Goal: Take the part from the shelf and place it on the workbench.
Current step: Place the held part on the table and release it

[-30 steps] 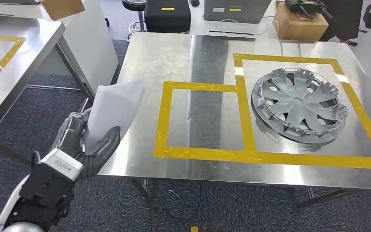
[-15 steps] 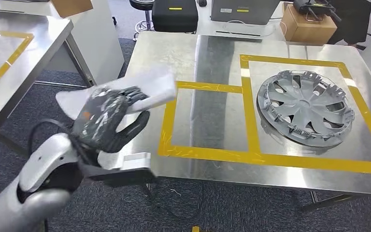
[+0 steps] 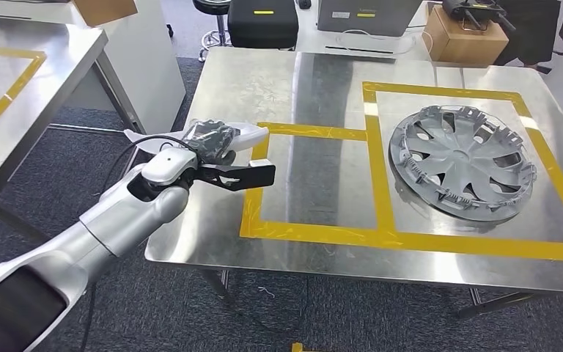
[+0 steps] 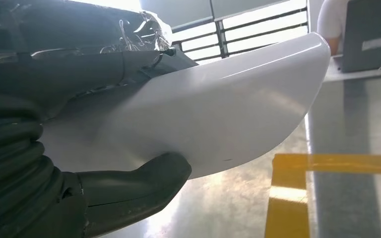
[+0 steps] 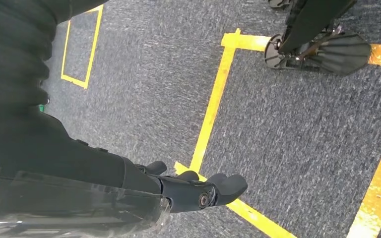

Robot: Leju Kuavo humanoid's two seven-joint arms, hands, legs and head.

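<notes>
Since the earlier frame, the left hand point(image 3: 212, 139) had swung out over the steel workbench's point(image 3: 264, 88) left edge, arm outstretched. It grasped the smooth white curved plastic part point(image 4: 228, 114), thumb point(image 4: 139, 181) beneath and dark fingers point(image 4: 79, 74) on top; the part's tip point(image 3: 253, 133) sat at the corner of the smaller yellow-taped square point(image 3: 311, 180), whose bare interior lay open beside it. Well apart, in the larger taped square, rested the grey plastic wheel cover point(image 3: 460, 161). Beyond stood a cardboard box point(image 3: 463, 37) and a black stool point(image 3: 264, 22). The right hand point(image 5: 193, 191) hung over grey carpet point(image 5: 302, 124) marked with yellow tape, fingers curled in on nothing.
</notes>
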